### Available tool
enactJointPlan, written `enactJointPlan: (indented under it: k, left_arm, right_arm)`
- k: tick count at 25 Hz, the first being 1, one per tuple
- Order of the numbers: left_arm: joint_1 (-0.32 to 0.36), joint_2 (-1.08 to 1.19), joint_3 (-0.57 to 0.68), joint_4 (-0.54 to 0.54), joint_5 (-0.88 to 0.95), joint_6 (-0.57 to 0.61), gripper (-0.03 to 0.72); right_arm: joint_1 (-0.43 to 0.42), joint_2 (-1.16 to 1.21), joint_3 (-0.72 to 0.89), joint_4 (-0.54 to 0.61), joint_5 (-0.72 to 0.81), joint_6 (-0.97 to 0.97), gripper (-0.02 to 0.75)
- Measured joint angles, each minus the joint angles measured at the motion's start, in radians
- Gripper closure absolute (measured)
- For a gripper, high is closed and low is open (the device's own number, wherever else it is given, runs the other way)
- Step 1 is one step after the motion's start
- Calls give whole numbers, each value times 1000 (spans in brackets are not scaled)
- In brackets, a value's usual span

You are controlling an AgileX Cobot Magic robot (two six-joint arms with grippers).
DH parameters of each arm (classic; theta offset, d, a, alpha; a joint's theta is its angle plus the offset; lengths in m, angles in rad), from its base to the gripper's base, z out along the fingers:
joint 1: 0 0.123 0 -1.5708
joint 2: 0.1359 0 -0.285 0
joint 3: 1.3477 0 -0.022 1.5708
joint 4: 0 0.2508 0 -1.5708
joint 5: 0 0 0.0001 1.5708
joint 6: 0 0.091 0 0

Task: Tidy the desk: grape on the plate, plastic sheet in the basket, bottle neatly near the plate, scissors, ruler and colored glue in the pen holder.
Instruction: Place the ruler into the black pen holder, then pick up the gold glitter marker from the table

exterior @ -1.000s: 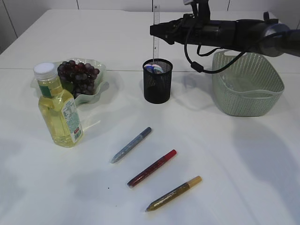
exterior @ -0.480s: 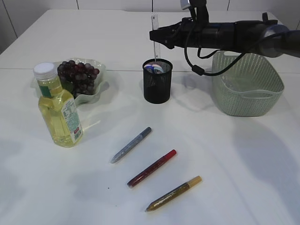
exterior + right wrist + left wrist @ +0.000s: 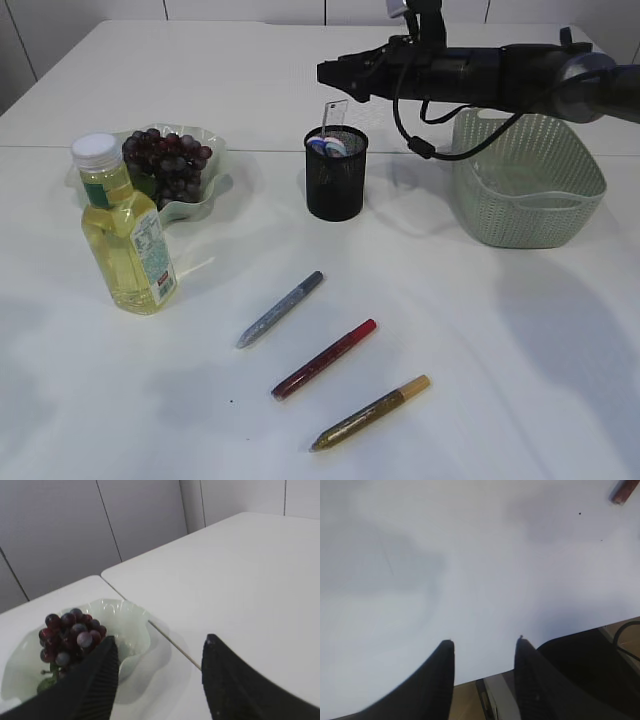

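While the right tool [image 3: 330,72] gapes empty, the ruler [image 3: 330,116] stands just below.

Open table [image 3: 480,330] lies near right. Three glue pens [image 3: 325,358] block the near middle; bottle [image 3: 122,228] and plate [image 3: 205,175] crowd the left, cup [image 3: 336,175] and basket [image 3: 525,180] the far right.

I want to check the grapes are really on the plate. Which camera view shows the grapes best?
The exterior view shows them best: the whole bunch of grapes lies in the pale green plate, behind the bottle. The right wrist view also shows them in the plate, but a dark finger partly covers the bunch. The left wrist view shows none.
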Motion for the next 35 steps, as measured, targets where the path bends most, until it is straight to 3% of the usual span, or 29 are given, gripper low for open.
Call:
enactJointPlan:
  k: [4,9,13,17,19,22,28,35]
  left_arm:
    - [0,0,0,0,0,0,398]
    - [0,0,0,0,0,0,398]
    - [0,0,0,0,0,0,398]
    - [0,0,0,0,-11,0,398]
    - [0,0,0,0,-17,0,398]
    - [0,0,0,0,-28,0,398]
    - [0,0,0,0,-32,0,398]
    - [0,0,0,0,-38,0,398]
  right_arm:
    - [0,0,-2,76,2,2,306]
    - [0,-59,-2,40,-2,83,301]
    - [0,-159,-2,-222,-15,334,300]
    - [0,-266,-2,-608,2,760,300]
    - [0,-313,-2,-741,33,930,300]
    - [2,-389,-2,-875,109,1081,300]
    - [37,-502,-4,-1038,267,1290,300]
    - [180,-544,-3,-1383,399,1565,300]
